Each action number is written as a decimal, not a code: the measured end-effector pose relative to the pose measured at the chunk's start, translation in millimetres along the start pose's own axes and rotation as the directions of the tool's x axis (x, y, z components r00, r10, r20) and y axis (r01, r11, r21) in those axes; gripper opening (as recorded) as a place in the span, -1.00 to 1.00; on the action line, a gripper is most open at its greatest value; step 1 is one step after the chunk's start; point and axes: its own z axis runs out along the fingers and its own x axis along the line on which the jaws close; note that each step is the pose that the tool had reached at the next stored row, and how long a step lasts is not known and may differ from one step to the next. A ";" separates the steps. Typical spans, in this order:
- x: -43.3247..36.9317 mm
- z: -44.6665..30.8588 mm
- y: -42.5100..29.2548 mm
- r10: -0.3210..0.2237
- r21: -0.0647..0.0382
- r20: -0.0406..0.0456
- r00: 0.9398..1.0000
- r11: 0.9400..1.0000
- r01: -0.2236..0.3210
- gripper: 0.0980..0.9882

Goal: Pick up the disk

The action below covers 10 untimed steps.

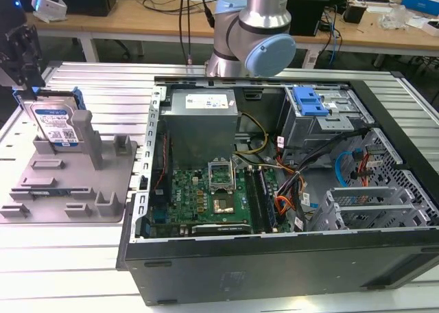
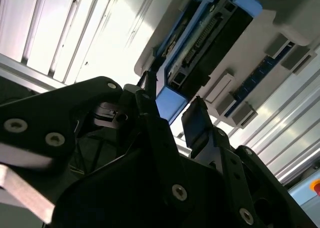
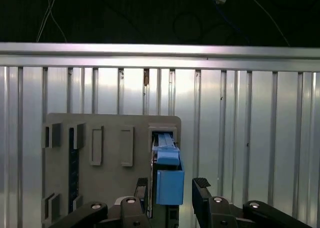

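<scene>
Ribbed aluminium slats form the desk (image 1: 110,86), with wooden workbenches behind it. At the exterior view's left, the black gripper (image 1: 26,79) hangs over a grey moulded plastic fixture (image 1: 68,182) of slots and upright posts. The disk (image 1: 56,124), a flat silver rectangle with a blue-and-white label and a blue plastic frame, stands on edge in the fixture's far corner slot. In the first wrist view the gripper's fingers (image 3: 201,184) are apart, one on each side of the disk's blue-framed upper edge, with a sliver of gap beside one finger. Bare slats lie open past the fixture's outer edges. Toward the exterior view's right, an open black computer case (image 1: 274,268) sits just beside the fixture, its green motherboard (image 1: 212,196) exposed.
</scene>
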 end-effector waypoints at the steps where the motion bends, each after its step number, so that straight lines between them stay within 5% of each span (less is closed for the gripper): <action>1: 0.0 1.0 0.0 0.000 0.000 0.000 1.000 1.000 0.000 -0.14; 10: -0.3 10.8 1.5 -0.006 0.000 -0.001 1.000 1.000 0.006 -0.14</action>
